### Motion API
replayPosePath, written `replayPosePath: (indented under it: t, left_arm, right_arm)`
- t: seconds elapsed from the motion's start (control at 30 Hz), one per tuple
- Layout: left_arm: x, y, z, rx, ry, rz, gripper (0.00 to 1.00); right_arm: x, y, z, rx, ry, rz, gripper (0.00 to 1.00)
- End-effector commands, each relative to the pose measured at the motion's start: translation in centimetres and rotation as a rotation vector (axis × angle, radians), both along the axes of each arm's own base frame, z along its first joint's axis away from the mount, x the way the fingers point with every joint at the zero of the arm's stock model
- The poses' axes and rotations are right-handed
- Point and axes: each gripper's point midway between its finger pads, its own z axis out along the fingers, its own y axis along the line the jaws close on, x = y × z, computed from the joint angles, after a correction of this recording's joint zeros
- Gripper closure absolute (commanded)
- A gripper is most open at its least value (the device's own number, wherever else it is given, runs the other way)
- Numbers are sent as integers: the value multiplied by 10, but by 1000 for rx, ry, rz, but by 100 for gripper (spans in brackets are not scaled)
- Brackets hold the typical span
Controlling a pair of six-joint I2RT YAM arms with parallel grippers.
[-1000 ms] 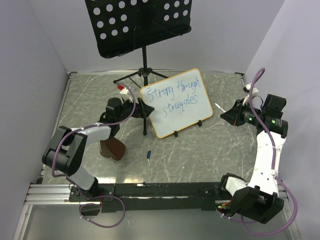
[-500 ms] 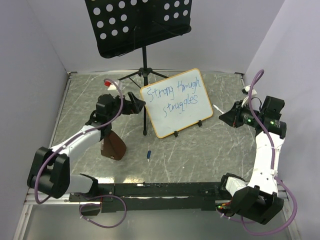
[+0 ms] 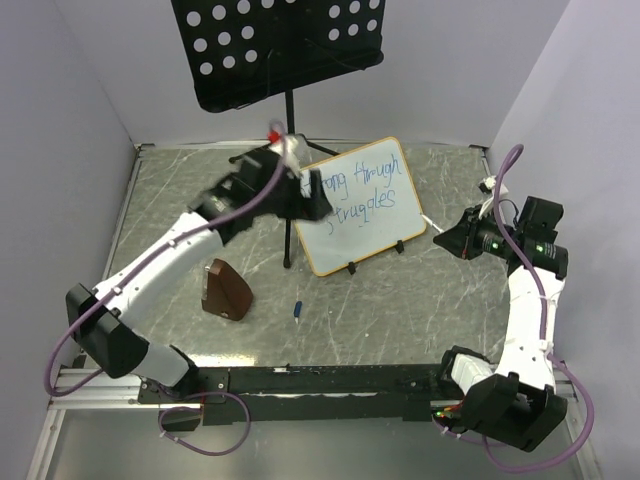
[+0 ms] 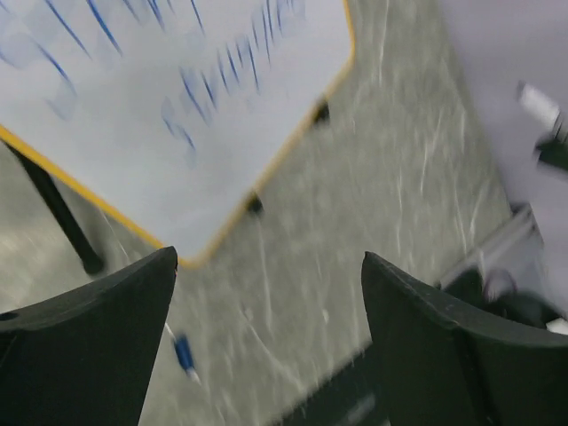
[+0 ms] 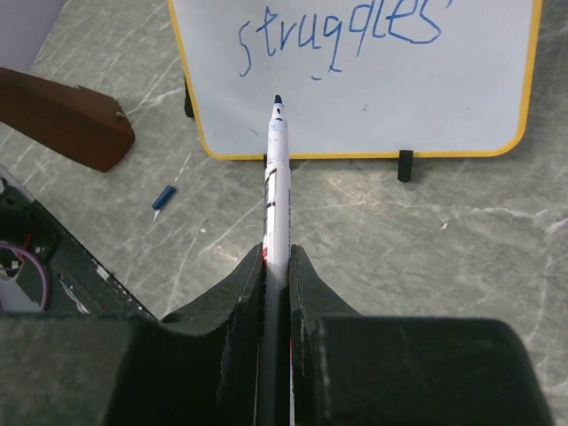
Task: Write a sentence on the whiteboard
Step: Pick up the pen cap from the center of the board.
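The whiteboard (image 3: 372, 215) stands tilted on two black feet at mid-table, with the blue sentence (image 3: 365, 192) on it in two lines. My left gripper (image 3: 312, 196) hovers open over the board's left end and hides the start of the first word. In the left wrist view, blurred, the board (image 4: 177, 115) lies beyond the left gripper (image 4: 269, 257), with nothing between the fingers. My right gripper (image 3: 446, 238) is right of the board, shut on a white marker (image 5: 277, 177). The marker's blue tip points at the whiteboard (image 5: 382, 98) below "struggles" (image 5: 337, 31) and stays short of it.
A black perforated music stand (image 3: 275, 45) rises behind the board, and its pole (image 3: 289, 225) comes down just left of the board. A brown wedge-shaped block (image 3: 225, 290) sits front left. A blue marker cap (image 3: 298, 309) lies on the table near the board's front corner. Walls close in left and right.
My left arm has swung up and to the right, from the board's left edge to over the board's left end. The right arm has shifted only slightly and keeps hold of the marker.
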Motion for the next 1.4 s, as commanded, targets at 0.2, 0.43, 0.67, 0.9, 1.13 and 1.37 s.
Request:
replayPosePath:
  t: [0.2, 0.43, 0.67, 0.9, 1.13, 1.37]
  left_arm:
    - [-94, -1, -115, 103, 377, 174, 21]
    - [-100, 5, -184, 235, 464, 276, 36]
    - [-121, 6, -243, 440, 551, 285, 53]
    - [-125, 9, -267, 543, 569, 300, 59]
    - [-129, 14, -277, 598, 585, 287, 59]
    - [-144, 21, -287, 631, 640, 262, 68]
  right_arm:
    - [-5, 9, -3, 11, -55, 42, 100]
    - [-7, 11, -6, 16, -54, 53, 100]
    - [-9, 12, -9, 19, -60, 53, 100]
    - [-9, 13, -12, 24, -52, 55, 100]
    - [-7, 12, -11, 25, -51, 55, 100]
    - [-7, 12, -11, 26, -49, 57, 100]
